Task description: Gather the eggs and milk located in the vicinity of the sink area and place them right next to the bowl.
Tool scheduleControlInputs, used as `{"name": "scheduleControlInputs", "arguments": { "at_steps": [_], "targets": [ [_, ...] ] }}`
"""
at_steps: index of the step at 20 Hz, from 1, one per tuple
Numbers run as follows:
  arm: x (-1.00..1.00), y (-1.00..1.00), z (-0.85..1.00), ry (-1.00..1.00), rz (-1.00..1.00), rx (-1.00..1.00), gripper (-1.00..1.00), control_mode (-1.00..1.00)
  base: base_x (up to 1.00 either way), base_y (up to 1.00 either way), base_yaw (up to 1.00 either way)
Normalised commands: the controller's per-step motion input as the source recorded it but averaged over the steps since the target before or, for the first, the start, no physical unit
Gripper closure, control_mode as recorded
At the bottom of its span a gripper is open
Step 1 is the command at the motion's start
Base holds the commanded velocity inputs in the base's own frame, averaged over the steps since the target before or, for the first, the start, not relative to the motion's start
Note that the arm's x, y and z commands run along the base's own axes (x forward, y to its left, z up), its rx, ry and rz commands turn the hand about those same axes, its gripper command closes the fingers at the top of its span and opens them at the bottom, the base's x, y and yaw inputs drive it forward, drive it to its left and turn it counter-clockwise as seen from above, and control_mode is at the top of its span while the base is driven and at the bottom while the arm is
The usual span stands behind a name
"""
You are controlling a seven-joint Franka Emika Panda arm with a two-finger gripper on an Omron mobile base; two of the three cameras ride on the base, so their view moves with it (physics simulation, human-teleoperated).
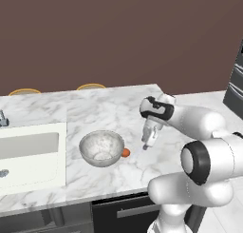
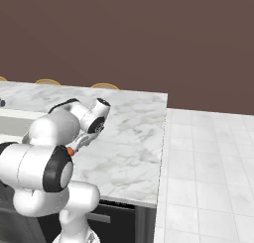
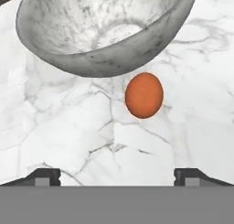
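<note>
The grey marbled bowl stands on the marble counter, right of the off-white sink. A small orange egg lies on the counter touching the bowl's right side. My gripper hovers just right of that egg, pointing down at the counter. It is open, its fingertips are wide apart and nothing is between them. The milk is out of view.
A grey faucet rises at the sink's far left, and a round greyish spot sits in the basin. Two yellow stool rims show behind the counter. The counter ends at the right, beside tiled floor. A dark appliance stands far right.
</note>
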Motion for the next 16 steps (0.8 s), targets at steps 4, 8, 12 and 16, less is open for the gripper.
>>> {"name": "scheduleControlInputs", "arguments": {
  "at_steps": [4,8,12,16],
  "targets": [
    [-0.25,-0.11,0.47,0.00,-0.34,0.00,-1.00,-1.00,0.00,0.00,0.00],
    [-0.37,-0.03,0.29,0.00,-0.47,0.00,-1.00,-1.00,0.00,0.00,0.00],
    [-0.38,0.00,0.22,0.00,-0.47,-0.07,-1.00,-1.00,0.00,0.00,0.00],
    [-0.11,0.00,0.15,0.00,-0.43,-0.22,-1.00,-1.00,0.00,0.00,0.00]
  ]
}}
